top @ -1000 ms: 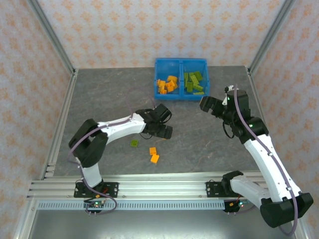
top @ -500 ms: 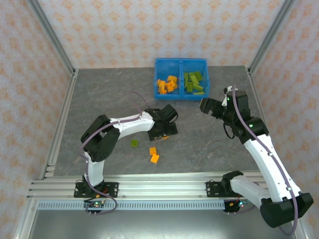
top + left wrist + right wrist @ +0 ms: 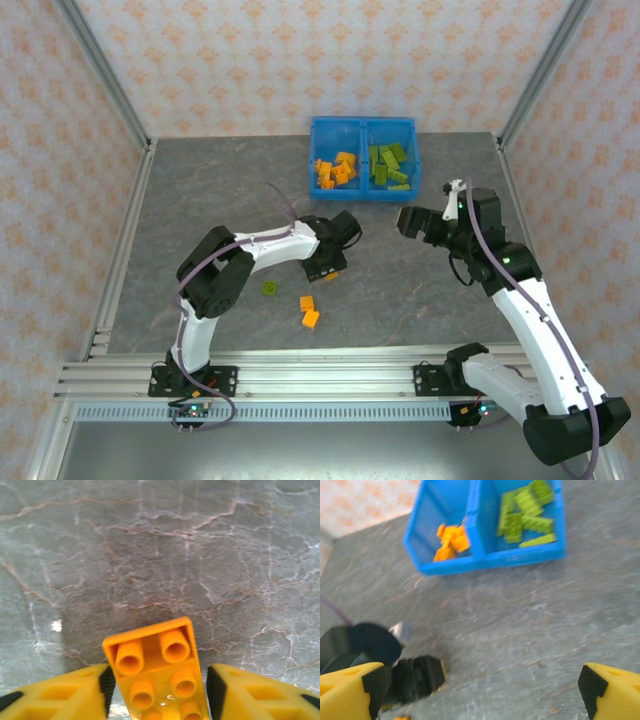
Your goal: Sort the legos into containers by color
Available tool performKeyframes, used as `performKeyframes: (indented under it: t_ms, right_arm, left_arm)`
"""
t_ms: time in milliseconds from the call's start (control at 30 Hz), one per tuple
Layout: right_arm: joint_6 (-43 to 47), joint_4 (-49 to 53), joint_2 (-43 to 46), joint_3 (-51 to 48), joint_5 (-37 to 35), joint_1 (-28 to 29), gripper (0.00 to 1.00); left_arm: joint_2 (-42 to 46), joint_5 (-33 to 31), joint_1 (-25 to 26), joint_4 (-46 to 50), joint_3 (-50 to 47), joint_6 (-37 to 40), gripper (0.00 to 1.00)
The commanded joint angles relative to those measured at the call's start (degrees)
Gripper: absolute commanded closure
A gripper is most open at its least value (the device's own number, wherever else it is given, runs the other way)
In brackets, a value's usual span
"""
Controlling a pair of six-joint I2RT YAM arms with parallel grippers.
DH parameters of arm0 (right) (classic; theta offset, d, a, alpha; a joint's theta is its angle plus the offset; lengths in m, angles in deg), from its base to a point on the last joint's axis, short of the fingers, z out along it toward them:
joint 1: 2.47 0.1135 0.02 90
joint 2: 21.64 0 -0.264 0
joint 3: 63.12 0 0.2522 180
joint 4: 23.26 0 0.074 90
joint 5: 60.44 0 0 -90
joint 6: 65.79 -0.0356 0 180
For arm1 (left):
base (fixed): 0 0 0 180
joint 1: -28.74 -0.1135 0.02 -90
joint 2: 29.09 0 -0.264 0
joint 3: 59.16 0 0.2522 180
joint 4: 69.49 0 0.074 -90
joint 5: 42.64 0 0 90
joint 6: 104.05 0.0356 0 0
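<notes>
An orange lego lies studs-up between my left gripper's yellow fingers, and the pads are closing on its sides just above the grey table. From above, that left gripper is low over the table's middle. The containers are the two halves of a blue bin: orange legos on the left, green legos on the right. My right gripper hovers open in front of the bin with nothing between its fingers.
Loose on the table near the left arm lie a green lego and two orange legos. The left gripper's black body shows at the lower left of the right wrist view. Patterned walls ring the table.
My left gripper has come down toward the table and its jaws have closed in on the orange lego. My right gripper has barely moved, still open.
</notes>
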Motion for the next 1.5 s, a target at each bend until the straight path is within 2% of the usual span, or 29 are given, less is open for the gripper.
performKeyframes:
  t_ms: [0,167,267,433,533,633,767,867,933,1000,1133,1267,1400,1433,1467]
  right_arm:
    - [7.3,1.9,-0.4,-2.8,15.5,0.1,0.03]
    - [15.1,7.0,0.4,-6.3,28.2,0.1,0.06]
    - [15.7,7.8,0.5,-6.8,32.2,0.1,0.07]
    - [12.1,3.4,0.5,-5.2,29.2,0.1,0.06]
    - [9.6,0.0,0.1,-4.7,27.0,0.1,0.05]
    - [7.4,-2.0,-0.4,-4.3,24.9,0.1,0.05]
    - [5.0,-4.3,-0.4,-4.3,23.6,0.1,0.06]
    - [3.5,-4.6,-0.3,-4.0,23.4,0.2,0.06]
    - [3.4,-3.9,-0.1,-3.6,23.4,0.2,0.06]
    - [3.4,-3.4,0.3,-3.3,23.1,0.2,0.06]
    - [2.9,-3.1,1.0,-3.2,22.9,0.2,0.06]
    - [3.0,-2.4,1.5,-3.7,22.5,0.2,0.06]
    - [3.9,-1.4,1.7,-3.9,22.1,0.2,0.06]
    - [4.0,-1.4,1.7,-3.7,22.0,0.2,0.06]
    - [4.0,-1.4,1.6,-3.5,22.1,0.2,0.06]
  left_arm:
    - [0.0,-1.6,-0.5,2.6,-2.7,-0.9,0.57]
    - [1.5,-2.6,-1.3,1.6,-2.4,1.5,0.72]
    - [2.4,-3.0,-2.3,1.7,-0.4,5.3,0.75]
    - [6.5,-7.4,-6.9,1.6,6.1,13.7,0.78]
    - [5.1,-10.1,-10.5,3.6,16.8,21.2,0.79]
    - [-1.2,-12.7,-13.0,6.1,32.0,28.7,0.79]
    - [-13.5,-15.5,-14.8,5.0,52.2,39.1,0.79]
    - [-24.0,-17.4,-15.9,4.3,68.6,42.6,0.79]
    - [-29.2,-17.3,-16.3,0.8,75.3,44.1,0.79]
    - [-31.4,-17.8,-16.4,-6.2,75.7,45.1,0.79]
    - [-34.8,-23.5,-16.4,-18.4,74.0,46.6,0.79]
    - [-38.9,-27.2,-16.9,-25.9,76.6,54.0,0.78]
    - [-42.1,-26.6,-18.5,-31.0,78.1,53.9,0.74]
    - [-42.9,-26.9,-19.0,-31.1,78.8,53.2,0.71]
    - [-43.8,-26.8,-19.3,-30.6,80.2,52.9,0.63]
